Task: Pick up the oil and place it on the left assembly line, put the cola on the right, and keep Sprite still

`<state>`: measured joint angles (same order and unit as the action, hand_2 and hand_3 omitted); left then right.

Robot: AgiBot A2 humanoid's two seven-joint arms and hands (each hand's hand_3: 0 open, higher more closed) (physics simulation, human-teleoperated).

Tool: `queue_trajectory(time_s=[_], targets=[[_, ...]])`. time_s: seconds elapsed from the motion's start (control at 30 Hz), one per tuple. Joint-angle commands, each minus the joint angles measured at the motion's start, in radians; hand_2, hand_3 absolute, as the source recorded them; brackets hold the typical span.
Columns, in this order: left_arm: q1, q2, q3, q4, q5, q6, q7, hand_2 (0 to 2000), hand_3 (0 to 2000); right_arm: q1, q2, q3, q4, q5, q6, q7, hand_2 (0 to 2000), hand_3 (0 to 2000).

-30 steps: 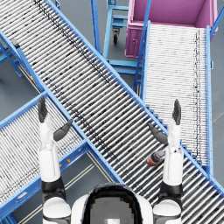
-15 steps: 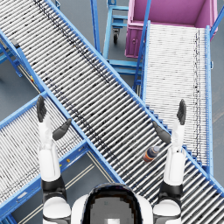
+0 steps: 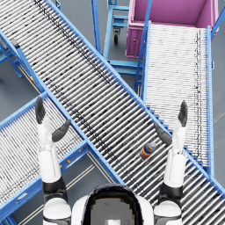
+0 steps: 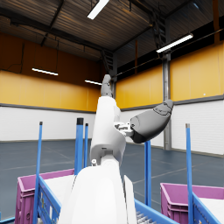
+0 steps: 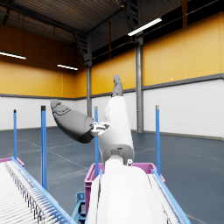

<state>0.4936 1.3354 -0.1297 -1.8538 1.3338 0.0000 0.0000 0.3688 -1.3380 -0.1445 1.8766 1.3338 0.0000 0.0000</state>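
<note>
Well, I have both hands up with the fingers spread wide; the left hand (image 3: 45,127) holds nothing, and the right hand (image 3: 177,131) holds nothing too; one small bottle (image 3: 148,150) lies on the long middle belt (image 3: 88,88), just beside my right hand but not touching it; it looks dark with a reddish band, so I think it may be the cola, but it is too small to be sure; I can see no other bottle; nothing sits on the left line (image 3: 17,149) or the right line (image 3: 176,74); so I judge the job is barely begun; all the picking and placing is left.
</note>
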Motion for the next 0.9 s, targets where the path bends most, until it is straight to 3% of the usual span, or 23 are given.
queue_trajectory(time_s=[0.03,0.57,0.67,0.9], targets=[[0.000,0.001,-0.001,-0.001,0.000,0.000,0.000,0,0,0.008,0.001,0.000,0.003,0.000,0.000,0.000,0,0],[0.000,0.010,-0.003,-0.010,0.000,0.000,0.000,0,0,-0.031,-0.018,-0.016,0.022,0.000,0.000,0.000,0,0],[-0.010,0.013,-0.002,-0.015,0.000,0.000,0.000,0,0,-0.060,-0.028,-0.031,0.049,0.000,0.000,0.000,0,0],[-0.035,0.022,0.024,-0.037,0.000,0.000,0.000,0,0,-0.231,-0.068,0.019,0.100,0.000,0.000,0.000,0,0]])
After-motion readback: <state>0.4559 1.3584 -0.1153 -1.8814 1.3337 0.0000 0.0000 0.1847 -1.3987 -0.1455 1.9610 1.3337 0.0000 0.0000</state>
